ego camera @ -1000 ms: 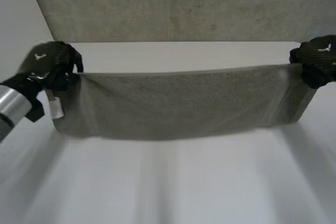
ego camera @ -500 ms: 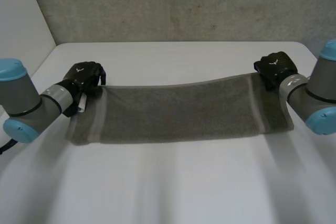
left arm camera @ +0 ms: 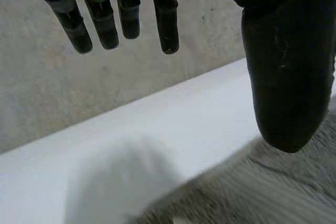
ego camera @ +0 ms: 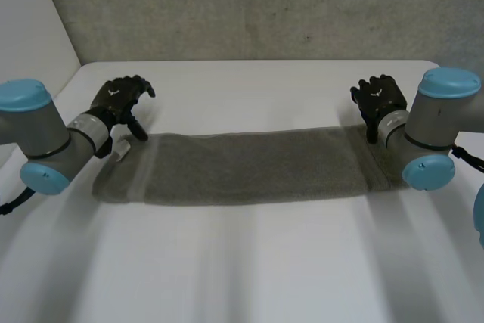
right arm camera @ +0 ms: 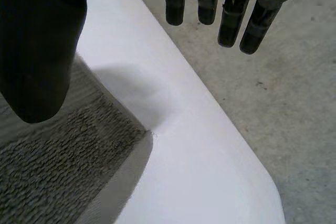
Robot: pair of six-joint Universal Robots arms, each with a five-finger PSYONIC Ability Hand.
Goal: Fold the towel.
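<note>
Across the middle of the head view the grey towel point(ego camera: 249, 175) lies flat on the white table point(ego camera: 249, 270) as a long, narrow band, its small white label point(ego camera: 122, 152) showing at the left end. Half a second ago both hands were clamped on the far corners with that edge carried just off the surface; both have since let go. The left hand point(ego camera: 119, 100), at upper left, hangs just beyond the left far corner with fingers point(left arm camera: 123, 19) straight and spread, holding nothing. The right hand point(ego camera: 378, 100), at upper right, stands likewise over the right far corner, fingers point(right arm camera: 231, 19) straight, and the towel corner point(right arm camera: 123, 137) lies free below its thumb. Assessment: the lengthwise fold appears to be laid down and released. The band remains long, so a crosswise fold, one end brought over the other, is probably still outstanding. The edges look reasonably even.
</note>
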